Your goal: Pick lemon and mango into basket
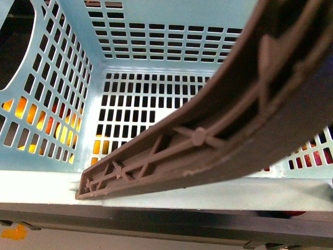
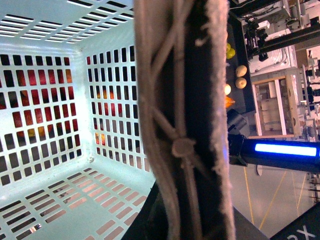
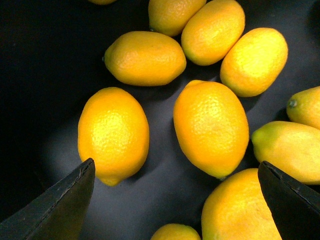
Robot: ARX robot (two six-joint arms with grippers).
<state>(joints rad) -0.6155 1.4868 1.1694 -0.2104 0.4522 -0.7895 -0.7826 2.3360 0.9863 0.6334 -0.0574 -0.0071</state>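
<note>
The light teal basket (image 1: 156,15) fills the front view, and nothing lies on the part of its slotted floor that shows. Its brown ribbed handle (image 1: 218,130) crosses in front. In the left wrist view that handle (image 2: 180,125) runs close past the camera, with my left gripper (image 2: 187,225) shut on it and the basket (image 2: 50,165) beside it. My right gripper (image 3: 175,167) hangs open over several lemons on a dark surface. One lemon (image 3: 113,134) lies near one finger (image 3: 65,200), another (image 3: 211,127) toward the other finger (image 3: 292,200). The mango is out of view.
Yellow and orange fruit (image 1: 31,114) shows through the basket's side slots, and red fruit (image 2: 30,115) behind another wall. A few pale fruits (image 2: 241,70) lie on a dark table beyond the handle. An arm part with a blue light bar (image 2: 285,149) reaches in nearby.
</note>
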